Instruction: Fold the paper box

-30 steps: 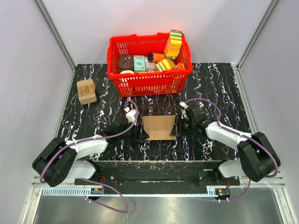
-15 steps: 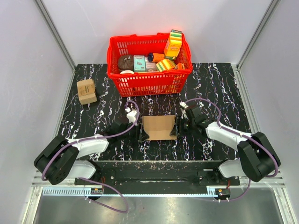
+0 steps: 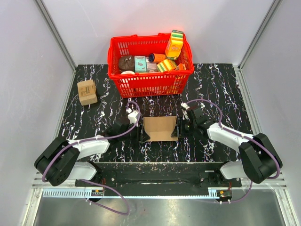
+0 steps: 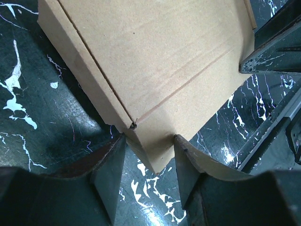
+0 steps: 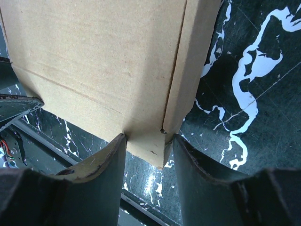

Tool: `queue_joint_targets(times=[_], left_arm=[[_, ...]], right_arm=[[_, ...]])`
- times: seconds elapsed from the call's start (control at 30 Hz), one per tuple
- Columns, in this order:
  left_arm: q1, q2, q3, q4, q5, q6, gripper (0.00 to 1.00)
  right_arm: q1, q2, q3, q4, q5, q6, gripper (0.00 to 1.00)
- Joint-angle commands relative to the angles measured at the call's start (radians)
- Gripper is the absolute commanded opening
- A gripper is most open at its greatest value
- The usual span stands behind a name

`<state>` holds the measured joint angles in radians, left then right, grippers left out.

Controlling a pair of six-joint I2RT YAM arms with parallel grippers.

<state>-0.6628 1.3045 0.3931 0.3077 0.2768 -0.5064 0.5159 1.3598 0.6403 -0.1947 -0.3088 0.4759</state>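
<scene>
While the left gripper (image 3: 141, 133) has barely nudged inward, the paper box (image 3: 160, 128) lies unmoved just in front of the red basket (image 3: 150, 84), a corner pinched at each end by it and the right gripper (image 3: 179, 128), so the fold looks barely begun.

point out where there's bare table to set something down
Bare table lies right of the red basket out to the table's right edge, and on the left between the small tan box and the left arm. The middle is crowded: the left gripper and right gripper each grip a corner of the paper box, basket just behind.
</scene>
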Motion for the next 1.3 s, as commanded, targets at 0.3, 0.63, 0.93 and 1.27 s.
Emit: queue_joint_targets(times=[0.3,0.63,0.93,1.27], left_arm=[[-0.004,0.019,0.046,0.045,0.007,0.023,0.5],[-0.004,0.053,0.058,0.064,0.001,0.049,0.5],[-0.004,0.091,0.055,0.085,0.005,0.049,0.5],[-0.004,0.064,0.058,0.068,0.001,0.052,0.5]], right_arm=[[-0.005,-0.004,0.009,0.037,-0.021,-0.005,0.5],[-0.005,0.005,0.01,0.043,-0.024,-0.005,0.5],[-0.007,0.007,0.01,0.041,-0.024,-0.006,0.5],[-0.01,-0.031,0.024,0.017,-0.001,-0.013,0.56]])
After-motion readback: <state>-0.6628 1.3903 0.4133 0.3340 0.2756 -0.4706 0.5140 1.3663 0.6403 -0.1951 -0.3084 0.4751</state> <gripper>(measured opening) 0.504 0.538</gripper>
